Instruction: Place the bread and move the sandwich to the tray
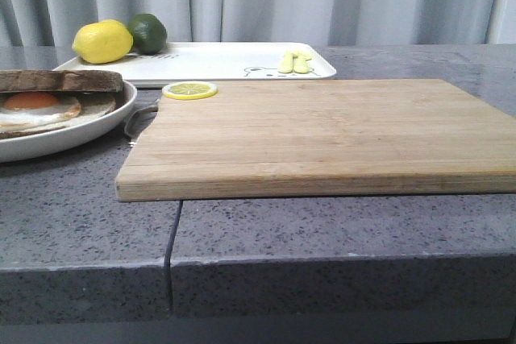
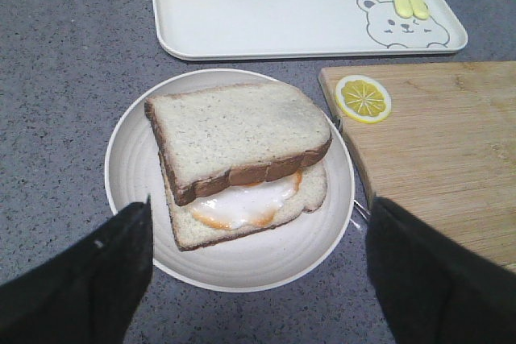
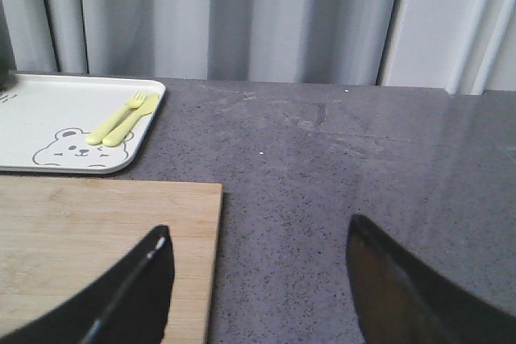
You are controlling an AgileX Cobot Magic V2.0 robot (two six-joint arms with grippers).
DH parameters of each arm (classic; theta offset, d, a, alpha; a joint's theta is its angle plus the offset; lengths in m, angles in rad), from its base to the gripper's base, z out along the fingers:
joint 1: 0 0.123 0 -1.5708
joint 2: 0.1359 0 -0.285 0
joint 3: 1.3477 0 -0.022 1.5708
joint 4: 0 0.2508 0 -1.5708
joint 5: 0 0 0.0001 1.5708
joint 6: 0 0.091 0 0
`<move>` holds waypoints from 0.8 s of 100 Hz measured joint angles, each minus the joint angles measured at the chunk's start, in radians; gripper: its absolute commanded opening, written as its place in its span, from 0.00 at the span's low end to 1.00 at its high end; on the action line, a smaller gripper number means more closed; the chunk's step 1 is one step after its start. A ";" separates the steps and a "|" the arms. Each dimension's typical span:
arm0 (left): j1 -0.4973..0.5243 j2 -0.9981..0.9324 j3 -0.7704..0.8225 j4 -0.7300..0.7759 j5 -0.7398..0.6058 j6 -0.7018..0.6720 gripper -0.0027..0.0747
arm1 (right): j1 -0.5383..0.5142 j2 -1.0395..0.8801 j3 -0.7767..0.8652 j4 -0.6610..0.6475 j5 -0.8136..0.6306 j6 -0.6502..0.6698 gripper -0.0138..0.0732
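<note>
Left wrist cam: my left gripper [image 2: 256, 275], spread wide, hovers over sandwich [image 2: 240, 163] on plate [image 2: 133, 163]; bread tops it. I'd grip plate rim, keep level to tray [image 2: 266, 14]. Right gripper [image 3: 258, 288] open.

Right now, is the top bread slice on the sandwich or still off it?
On. In the left wrist view the bread lies over the egg toast on the plate, slightly askew, with egg white showing beneath its edge.
</note>
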 measured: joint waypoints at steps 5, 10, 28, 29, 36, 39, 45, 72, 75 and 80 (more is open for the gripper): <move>0.000 0.000 0.000 0.000 0.000 0.000 0.70 | -0.002 -0.025 0.007 -0.004 0.005 0.000 0.70; 0.000 0.000 0.000 0.000 0.000 0.000 0.70 | -0.002 -0.041 0.011 -0.006 0.009 0.000 0.70; 0.000 0.000 0.000 0.000 0.000 0.000 0.70 | -0.002 -0.048 0.011 -0.007 0.018 0.000 0.70; 0.000 0.000 0.000 0.000 0.000 0.000 0.70 | -0.002 -0.048 0.011 -0.007 0.018 0.000 0.70; 0.000 0.000 0.000 0.000 0.000 0.000 0.70 | -0.002 -0.048 0.011 -0.007 0.018 0.000 0.70; 0.000 0.000 0.000 0.000 0.000 0.000 0.70 | -0.002 -0.048 0.011 -0.009 0.018 0.000 0.70; 0.000 0.000 0.000 0.000 0.000 0.000 0.70 | -0.002 -0.048 0.011 -0.008 0.018 0.000 0.70; 0.000 0.000 0.000 0.000 0.000 0.000 0.70 | -0.002 -0.048 0.011 -0.009 0.019 0.000 0.70; 0.000 0.000 0.000 0.000 0.000 0.000 0.70 | -0.002 -0.048 0.011 -0.009 0.019 0.000 0.70; 0.000 0.000 0.000 0.000 0.000 0.000 0.70 | -0.002 -0.048 0.011 -0.009 0.019 0.000 0.70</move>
